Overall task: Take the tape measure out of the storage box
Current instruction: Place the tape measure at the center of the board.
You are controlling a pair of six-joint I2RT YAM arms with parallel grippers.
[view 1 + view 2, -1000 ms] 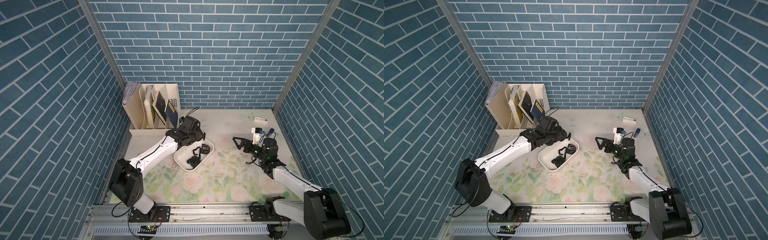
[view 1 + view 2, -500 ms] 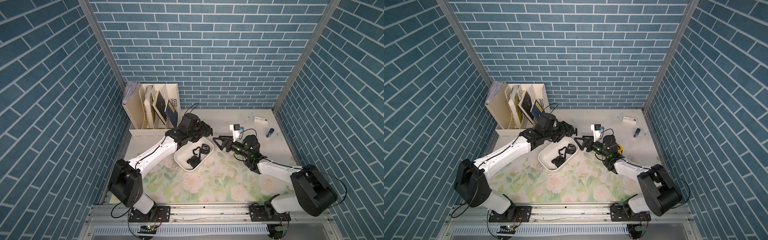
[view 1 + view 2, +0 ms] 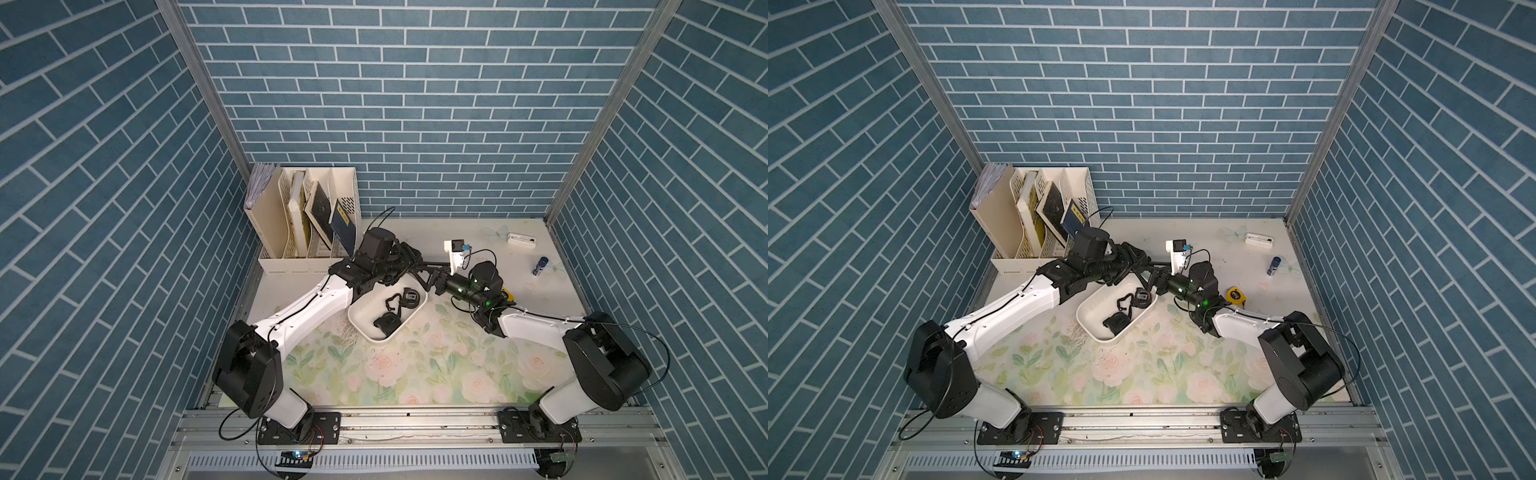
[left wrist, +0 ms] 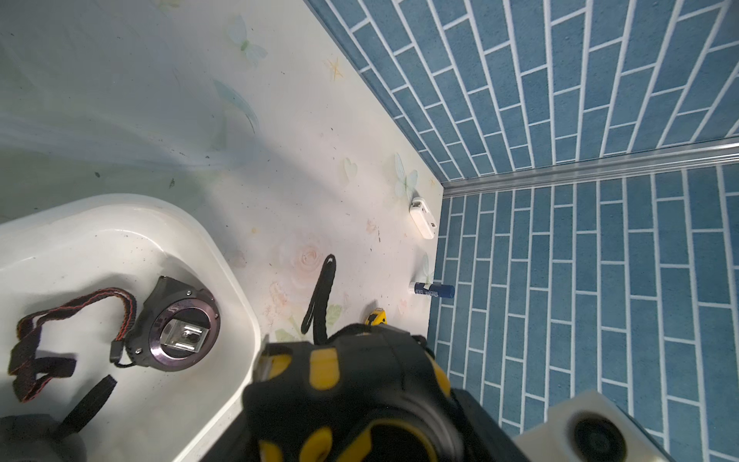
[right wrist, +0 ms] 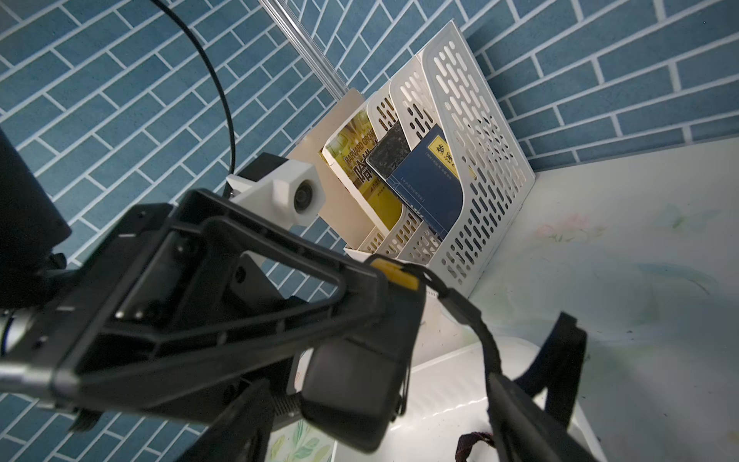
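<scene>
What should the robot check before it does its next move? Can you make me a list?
1. The left gripper is shut on the black-and-yellow tape measure: ok.
2. That tape measure is lifted off the floor of the storage box: ok.
3. The right gripper is open, with its jaws on either side of the tape measure: ok.
4. The right gripper is touching it: cannot tell.
5. Its strap hangs clear of the right gripper: cannot tell.

White storage box point(image 4: 120, 240), black-yellow tape measure point(image 4: 352, 384), floral mat point(image 3: 415, 365).
</scene>
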